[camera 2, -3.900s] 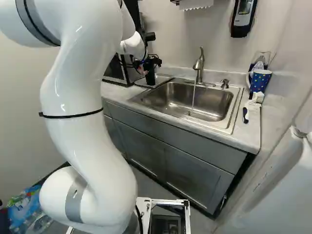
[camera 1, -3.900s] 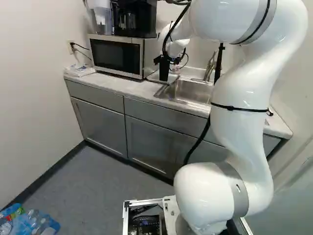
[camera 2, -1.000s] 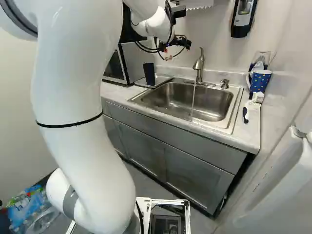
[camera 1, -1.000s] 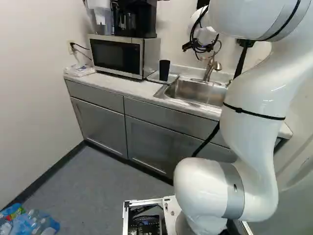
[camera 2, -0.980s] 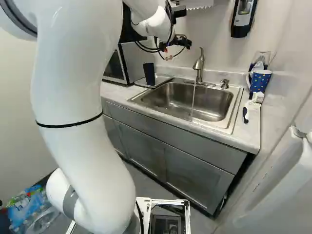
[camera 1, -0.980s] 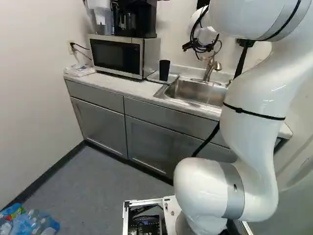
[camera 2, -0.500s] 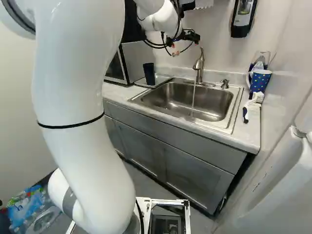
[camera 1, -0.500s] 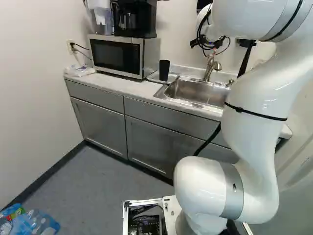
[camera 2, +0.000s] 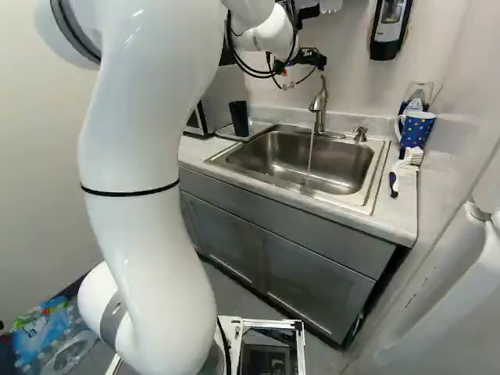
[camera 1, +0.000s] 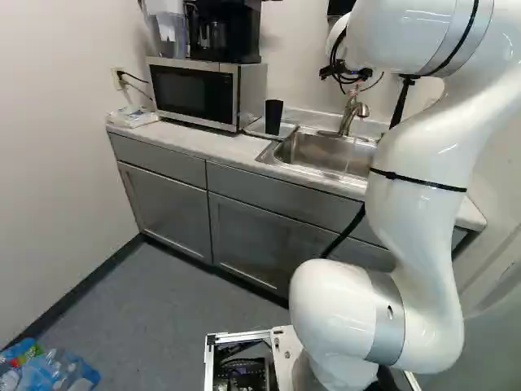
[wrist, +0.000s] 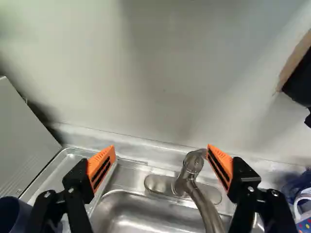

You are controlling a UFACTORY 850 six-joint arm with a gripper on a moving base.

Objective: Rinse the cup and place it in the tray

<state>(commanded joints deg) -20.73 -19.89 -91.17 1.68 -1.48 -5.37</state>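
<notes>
Shifted from the dark cup (camera 2: pixel 239 119) toward the faucet (camera 2: pixel 319 104), your fingers (camera 2: pixel 314 58) stand wide apart, empty; the cup sits upright on the tray (camera 2: pixel 259 127).

The sink (camera 2: pixel 344 166) is smooth, shiny metal, the faucet (camera 2: pixel 319 109) behind it satin metal; left of the sink, the cup (camera 2: pixel 239 119) looks matt; the surrounding tabletop (camera 2: pixel 400 212) looks smooth.

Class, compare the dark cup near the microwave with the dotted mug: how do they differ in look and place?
The cup is plain and dark; the mug is blue with coloured dots. The cup shows no handle, the mug has one. The cup stands on the tray, the mug across the sink. Both are beside the sink.
</notes>
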